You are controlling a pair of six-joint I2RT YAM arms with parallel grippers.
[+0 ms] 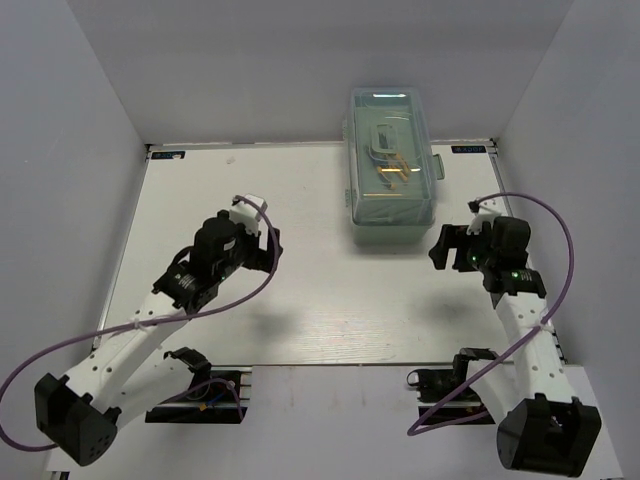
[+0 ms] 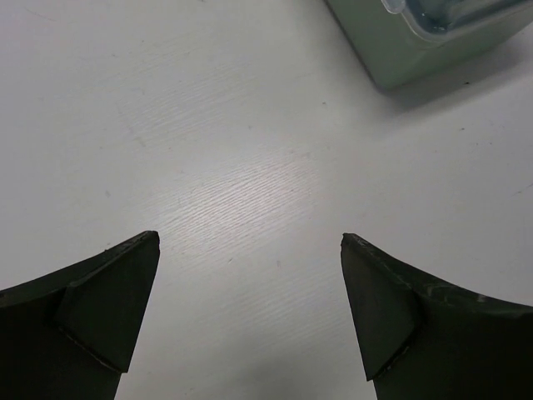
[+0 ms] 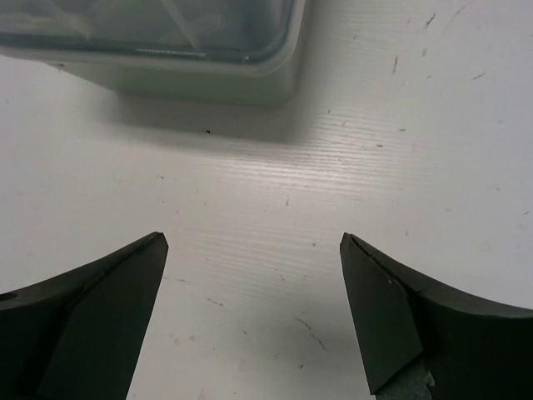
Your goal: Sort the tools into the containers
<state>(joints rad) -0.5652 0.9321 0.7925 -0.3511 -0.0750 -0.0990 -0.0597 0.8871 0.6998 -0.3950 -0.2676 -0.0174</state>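
Left gripper (image 1: 267,243) and right gripper (image 1: 441,250) both stand wide open with nothing between their fingers. That makes two grippers on two arms, and neither touches anything. In the left wrist view the left gripper (image 2: 250,242) hovers over bare white counter (image 2: 233,167), with its two dark fingertips well apart. The right wrist view shows the same for the right gripper (image 3: 254,242), which has only scuffed white surface between its fingertips.

One pale green plastic toolbox with a translucent lid (image 1: 392,170) sits on the counter (image 1: 300,320) at the far edge, right of centre, with its lid down. It is the only container in view. Its near corner shows at the top right of the left wrist view (image 2: 400,50), and its near side runs along the top of the right wrist view (image 3: 166,71). The right gripper is near the toolbox's front right corner, while the left gripper is well apart from it to the left.

Yellowish and dark tool shapes (image 1: 392,176) show through the lid, too blurred to count. No tool lies loose on the counter. Two purple cables (image 1: 571,250) are in view, one looping beside each arm.
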